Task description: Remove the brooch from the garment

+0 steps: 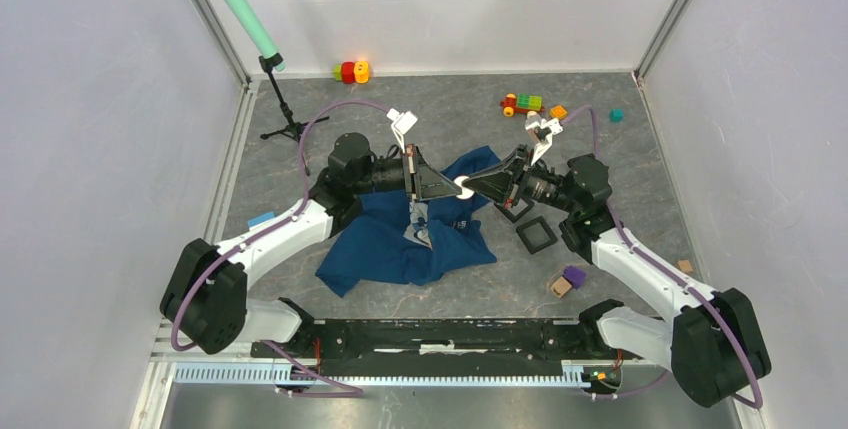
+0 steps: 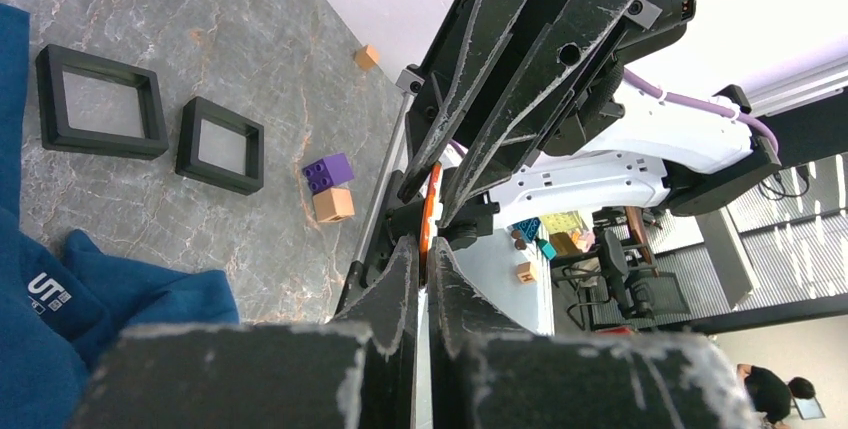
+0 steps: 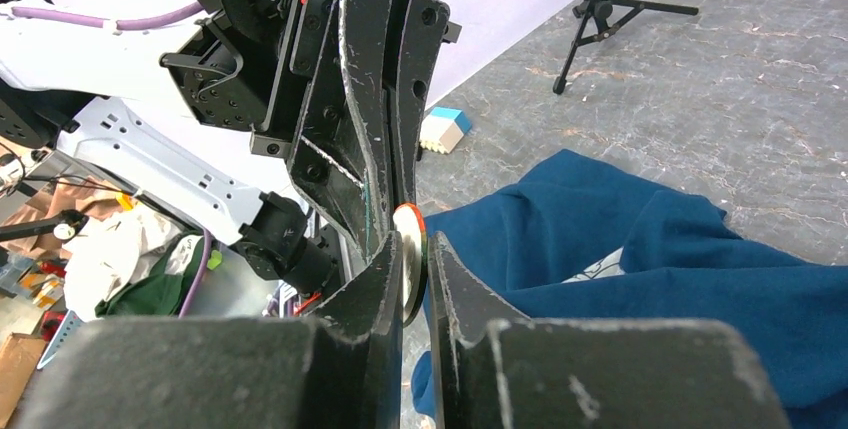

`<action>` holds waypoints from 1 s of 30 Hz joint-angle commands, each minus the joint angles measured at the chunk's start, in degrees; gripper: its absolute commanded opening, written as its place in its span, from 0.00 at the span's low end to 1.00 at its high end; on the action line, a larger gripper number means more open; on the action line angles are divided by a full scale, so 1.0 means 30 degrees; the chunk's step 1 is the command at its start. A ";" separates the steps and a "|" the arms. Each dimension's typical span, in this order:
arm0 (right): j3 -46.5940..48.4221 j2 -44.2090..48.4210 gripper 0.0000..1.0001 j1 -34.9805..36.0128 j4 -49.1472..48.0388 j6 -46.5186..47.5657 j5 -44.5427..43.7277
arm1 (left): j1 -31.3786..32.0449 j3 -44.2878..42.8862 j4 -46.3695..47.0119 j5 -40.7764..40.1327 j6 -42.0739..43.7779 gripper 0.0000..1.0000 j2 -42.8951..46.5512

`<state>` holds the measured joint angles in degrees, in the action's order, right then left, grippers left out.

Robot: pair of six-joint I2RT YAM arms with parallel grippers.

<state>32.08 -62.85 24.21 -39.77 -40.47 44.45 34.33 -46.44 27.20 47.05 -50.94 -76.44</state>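
My left fingers [image 2: 395, 294] are shut tight on the edge of the brooch [image 3: 410, 249], a round white thing with an orange rim. My right fingers [image 3: 375, 294] sit close on both sides of it, tip to tip with the left ones, but I cannot tell if they squeeze it. The blue T-shirt [image 1: 400, 249] lies crumpled on the counter [image 1: 640, 149] below. Two black frames [image 1: 535, 235] and a purple block [image 1: 574, 275] lie near my right arm.

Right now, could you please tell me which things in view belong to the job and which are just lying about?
Job: brooch, blue T-shirt, left gripper, right gripper.
Lying about: two black frames, purple block, wheeled brick toy, microphone stand, red-yellow toy.
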 commanded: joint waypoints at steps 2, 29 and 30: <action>-0.0200 0.0067 0.13 0.0208 0.1383 0.1265 -0.0577 | 0.0658 -0.0693 0.2074 0.0064 -0.1442 0.02 -0.0060; -0.0817 0.0175 0.29 0.1101 0.0959 -0.0045 -0.3991 | 0.1421 -0.0445 -0.4424 -0.8673 0.3477 0.02 0.1356; -0.0819 0.0339 0.39 0.0945 0.1309 0.0026 -0.4189 | 0.1419 -0.0594 -0.5154 -0.9213 0.4117 0.02 0.1262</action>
<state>29.10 -62.96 27.35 -39.35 -40.60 32.86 38.20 -44.16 20.69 28.77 -49.82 -73.54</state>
